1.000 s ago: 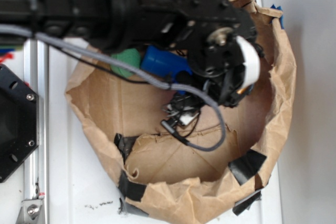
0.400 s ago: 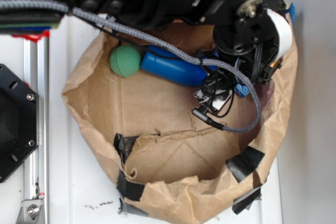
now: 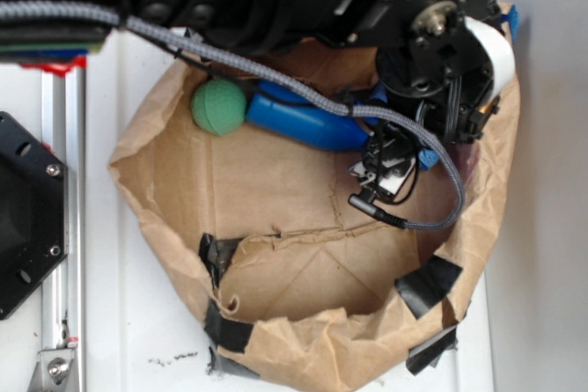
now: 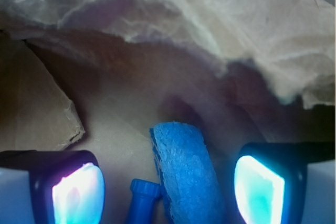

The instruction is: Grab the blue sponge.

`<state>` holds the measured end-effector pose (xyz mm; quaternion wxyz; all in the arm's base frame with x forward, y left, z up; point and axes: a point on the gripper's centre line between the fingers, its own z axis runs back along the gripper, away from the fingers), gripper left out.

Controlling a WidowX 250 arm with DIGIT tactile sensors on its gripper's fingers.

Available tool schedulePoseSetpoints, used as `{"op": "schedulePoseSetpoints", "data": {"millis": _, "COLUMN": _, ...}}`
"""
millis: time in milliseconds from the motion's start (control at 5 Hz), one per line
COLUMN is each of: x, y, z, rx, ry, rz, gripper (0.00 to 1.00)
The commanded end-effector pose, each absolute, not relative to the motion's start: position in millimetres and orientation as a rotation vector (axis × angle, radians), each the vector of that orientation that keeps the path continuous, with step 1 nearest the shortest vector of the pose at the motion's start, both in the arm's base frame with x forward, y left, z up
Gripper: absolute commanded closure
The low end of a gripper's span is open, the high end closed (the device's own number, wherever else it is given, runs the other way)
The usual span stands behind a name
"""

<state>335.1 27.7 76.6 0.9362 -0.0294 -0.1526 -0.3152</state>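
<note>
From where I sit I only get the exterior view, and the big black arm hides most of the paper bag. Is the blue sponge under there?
Observer: Yes. The wrist view shows the blue sponge standing on its edge between the two fingers of the end effector.
Operator: Is it pinched?
Observer: Not yet. The fingers are open, and the floor of the paper bag shows on both sides of the sponge.
Operator: Is anything else in that gap?
Observer: The cap of the blue bottle pokes in right beside the sponge, toward the left of the picture.
</note>
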Motion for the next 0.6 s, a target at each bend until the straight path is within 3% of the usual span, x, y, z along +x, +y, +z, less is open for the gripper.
{"op": "schedulePoseSetpoints", "data": {"millis": 0, "x": 337.9, "y": 14.1, "z": 91.2, "rx": -0.040, "ry": -0.336, "rz": -0.595, "gripper": 0.00}}
{"op": "schedulePoseSetpoints", "data": {"millis": 400, "x": 330.8, "y": 4.9, "z": 92.3, "rx": -0.030, "ry": -0.301, "rz": -0.568, "gripper": 0.00}}
